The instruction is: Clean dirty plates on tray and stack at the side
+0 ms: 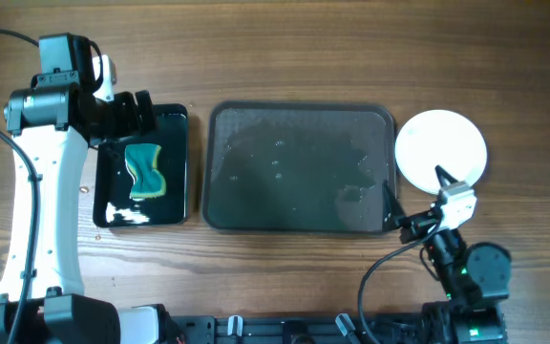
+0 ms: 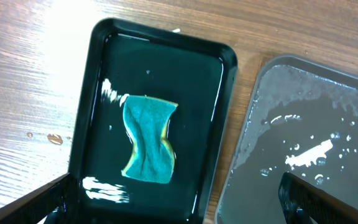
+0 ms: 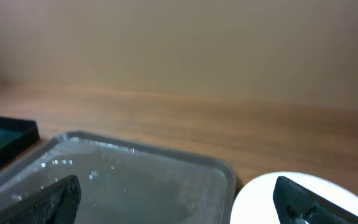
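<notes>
The large dark grey tray (image 1: pixel 299 167) lies in the middle of the table, wet and bare of plates; it also shows in the left wrist view (image 2: pixel 303 137) and the right wrist view (image 3: pixel 135 180). White plates (image 1: pixel 440 146) sit stacked on the wood to the tray's right; how many are in the stack cannot be told. Their edge shows in the right wrist view (image 3: pixel 272 199). My left gripper (image 1: pixel 134 105) is open and empty above the far end of the small black tray. My right gripper (image 1: pixel 413 201) is open and empty between the large tray's near right corner and the plates.
A small glossy black tray (image 1: pixel 143 167) left of the large tray holds a teal sponge (image 1: pixel 145 170) and some water; both show in the left wrist view, tray (image 2: pixel 210 81) and sponge (image 2: pixel 148 140). A cable runs along the near right of the table.
</notes>
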Robot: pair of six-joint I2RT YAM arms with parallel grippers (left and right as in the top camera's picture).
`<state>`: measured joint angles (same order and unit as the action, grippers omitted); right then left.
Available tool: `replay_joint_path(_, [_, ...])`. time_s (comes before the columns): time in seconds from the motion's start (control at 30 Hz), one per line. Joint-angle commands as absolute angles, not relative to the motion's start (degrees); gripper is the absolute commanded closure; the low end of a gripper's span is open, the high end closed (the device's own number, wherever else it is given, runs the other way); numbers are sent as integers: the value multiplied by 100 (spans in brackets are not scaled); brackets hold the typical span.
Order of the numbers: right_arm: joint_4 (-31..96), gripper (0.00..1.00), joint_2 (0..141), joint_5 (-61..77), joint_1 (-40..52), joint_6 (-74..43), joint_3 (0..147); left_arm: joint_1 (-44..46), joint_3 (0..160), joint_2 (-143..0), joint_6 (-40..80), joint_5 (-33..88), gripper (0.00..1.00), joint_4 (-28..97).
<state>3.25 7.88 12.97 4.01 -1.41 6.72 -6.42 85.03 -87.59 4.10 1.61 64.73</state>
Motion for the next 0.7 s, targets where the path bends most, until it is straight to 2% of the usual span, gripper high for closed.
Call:
replay_joint_path(0.0, [209, 0, 331, 1111, 434, -193, 290, -622, 8514, -8792, 342, 235, 0, 6475])
replay_joint_path(0.13, [-54, 0, 99, 740, 434, -316, 25, -622, 8514, -8792, 344, 235, 0, 6475])
replay_joint_path(0.67, [-56, 1, 80, 742, 434, -309, 30, -622, 8514, -8792, 342, 235, 0, 6475])
